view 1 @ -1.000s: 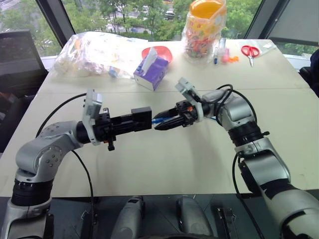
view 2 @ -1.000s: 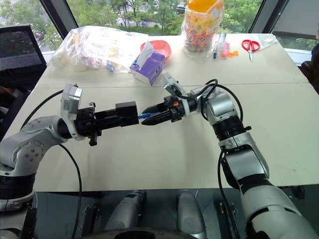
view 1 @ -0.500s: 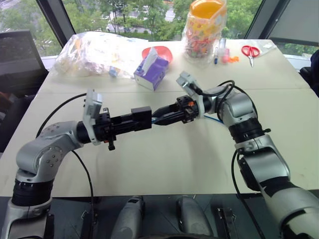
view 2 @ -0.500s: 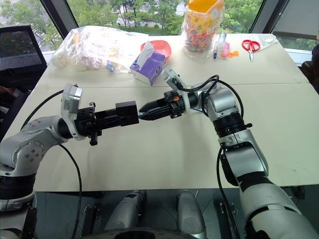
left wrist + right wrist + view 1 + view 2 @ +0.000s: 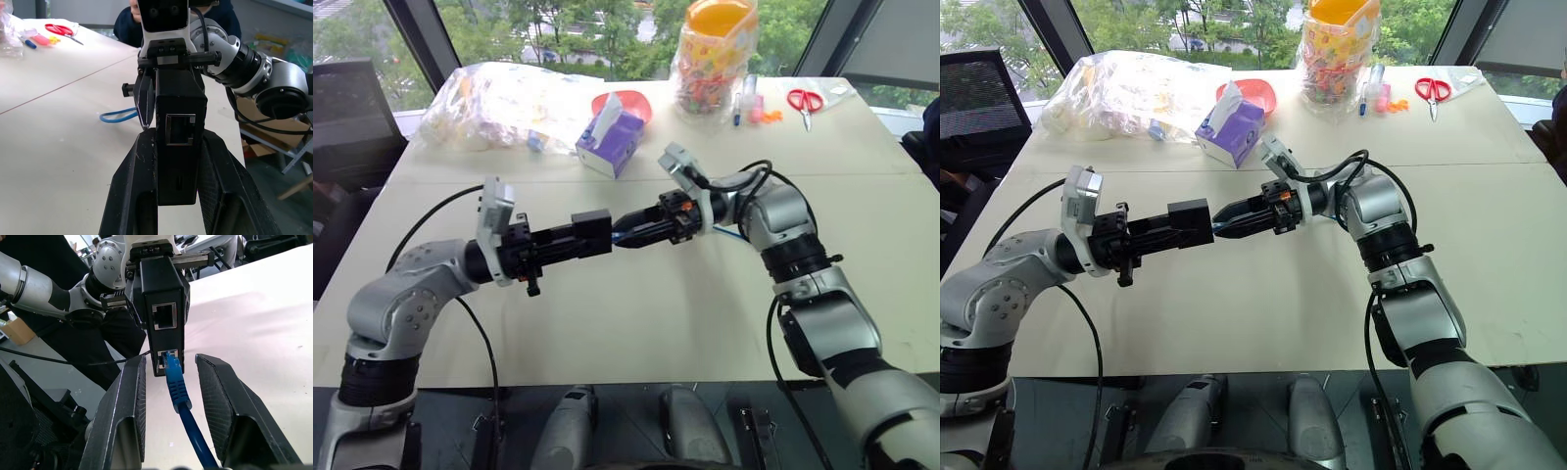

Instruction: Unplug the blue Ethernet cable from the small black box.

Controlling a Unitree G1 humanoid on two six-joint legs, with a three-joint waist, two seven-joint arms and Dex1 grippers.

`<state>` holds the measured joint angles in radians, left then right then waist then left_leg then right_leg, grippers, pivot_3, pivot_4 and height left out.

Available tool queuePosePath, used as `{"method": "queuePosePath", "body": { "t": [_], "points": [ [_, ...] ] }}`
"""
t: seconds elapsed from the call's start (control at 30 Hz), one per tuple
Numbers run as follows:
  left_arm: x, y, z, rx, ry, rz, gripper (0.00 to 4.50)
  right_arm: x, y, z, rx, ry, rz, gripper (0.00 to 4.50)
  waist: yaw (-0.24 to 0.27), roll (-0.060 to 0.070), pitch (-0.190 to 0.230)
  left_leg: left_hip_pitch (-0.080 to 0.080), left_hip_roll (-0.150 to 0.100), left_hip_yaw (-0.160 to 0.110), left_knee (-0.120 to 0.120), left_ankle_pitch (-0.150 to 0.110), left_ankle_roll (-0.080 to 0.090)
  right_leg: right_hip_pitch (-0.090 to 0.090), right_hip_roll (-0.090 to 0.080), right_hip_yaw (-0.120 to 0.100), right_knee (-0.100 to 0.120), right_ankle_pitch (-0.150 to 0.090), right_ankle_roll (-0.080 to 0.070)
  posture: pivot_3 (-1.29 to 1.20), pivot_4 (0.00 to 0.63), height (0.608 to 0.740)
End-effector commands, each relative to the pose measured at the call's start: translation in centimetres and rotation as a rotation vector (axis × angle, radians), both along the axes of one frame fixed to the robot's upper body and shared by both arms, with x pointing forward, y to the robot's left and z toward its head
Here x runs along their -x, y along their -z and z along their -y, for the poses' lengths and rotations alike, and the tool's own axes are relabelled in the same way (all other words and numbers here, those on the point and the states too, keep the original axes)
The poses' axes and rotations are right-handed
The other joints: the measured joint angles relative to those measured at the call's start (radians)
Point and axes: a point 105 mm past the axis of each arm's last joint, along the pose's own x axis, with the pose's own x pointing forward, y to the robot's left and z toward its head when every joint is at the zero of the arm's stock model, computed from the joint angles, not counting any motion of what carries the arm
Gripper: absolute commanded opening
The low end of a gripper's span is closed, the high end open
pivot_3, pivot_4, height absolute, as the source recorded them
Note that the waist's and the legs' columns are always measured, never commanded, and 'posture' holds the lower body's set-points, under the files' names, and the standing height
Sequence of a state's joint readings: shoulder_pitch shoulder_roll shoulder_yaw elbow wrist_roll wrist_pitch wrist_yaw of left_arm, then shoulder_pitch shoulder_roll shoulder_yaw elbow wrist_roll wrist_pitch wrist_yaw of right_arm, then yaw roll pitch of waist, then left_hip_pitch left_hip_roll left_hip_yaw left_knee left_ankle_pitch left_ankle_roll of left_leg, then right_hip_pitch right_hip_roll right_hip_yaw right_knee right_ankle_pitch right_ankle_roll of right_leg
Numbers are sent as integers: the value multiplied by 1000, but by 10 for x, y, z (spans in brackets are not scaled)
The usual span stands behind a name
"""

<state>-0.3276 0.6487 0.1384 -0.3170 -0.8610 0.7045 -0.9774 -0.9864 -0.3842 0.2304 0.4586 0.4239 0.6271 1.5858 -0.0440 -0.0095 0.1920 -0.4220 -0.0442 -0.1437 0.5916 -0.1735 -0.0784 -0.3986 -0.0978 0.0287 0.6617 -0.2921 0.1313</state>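
Left fingers (image 5: 178, 161): we clamp the small black box (image 5: 179, 132).
Right fingers (image 5: 171, 406): ours flank, untouching, the still-plugged blue Ethernet cable (image 5: 178, 391).

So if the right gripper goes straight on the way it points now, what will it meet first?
Most likely the black box held by the left gripper. The right gripper has open fingers either side of the blue cable, still plugged into the box's lower port; depth is unclear.

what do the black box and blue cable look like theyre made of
Black box: likely hard plastic, matte with a faint sheen on its edges; its ports look metal-lined. Blue cable: smooth rubbery jacket, slightly glossy, bending in a loop; its plug boot looks like moulded blue plastic.
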Motion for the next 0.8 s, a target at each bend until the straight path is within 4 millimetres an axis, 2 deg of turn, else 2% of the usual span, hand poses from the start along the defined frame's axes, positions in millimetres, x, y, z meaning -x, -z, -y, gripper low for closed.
{"method": "queuePosePath", "body": {
  "t": [0.03, 0.33, 0.4, 0.5, 0.8],
  "points": [
    [2, -12, 0, 16, 0, 60, 473, 2, -7, -2, -13, -17, 37, 1629, 0, 0, 0, 0, 0, 0, 0, 0, 0, 0, 0, 0, 0, 0, 0, 0, 150, 726],
    [3, -12, 0, 17, 1, 59, 473, 1, -7, -2, -13, -10, 38, 1629, 0, 0, 0, 0, 0, 0, 0, 0, 0, 0, 0, 0, 0, 0, 0, 0, 150, 726],
    [3, -11, 1, 17, 3, 59, 473, 0, -7, -2, -12, -9, 38, 1102, 0, 0, 0, 0, 0, 0, 0, 0, 0, 0, 0, 0, 0, 0, 0, 0, 150, 726],
    [3, -11, 2, 18, 6, 58, 473, 0, -7, -2, -12, -8, 39, 82, 0, 0, 0, 0, 0, 0, 0, 0, 0, 0, 0, 0, 0, 0, 0, 0, 150, 726],
    [5, -11, 0, 17, 5, 58, 473, -4, -5, 0, -4, 19, 44, 82, 0, 0, 0, 0, 0, 0, 0, 0, 0, 0, 0, 0, 0, 0, 0, 0, 150, 726]
  ]
}}
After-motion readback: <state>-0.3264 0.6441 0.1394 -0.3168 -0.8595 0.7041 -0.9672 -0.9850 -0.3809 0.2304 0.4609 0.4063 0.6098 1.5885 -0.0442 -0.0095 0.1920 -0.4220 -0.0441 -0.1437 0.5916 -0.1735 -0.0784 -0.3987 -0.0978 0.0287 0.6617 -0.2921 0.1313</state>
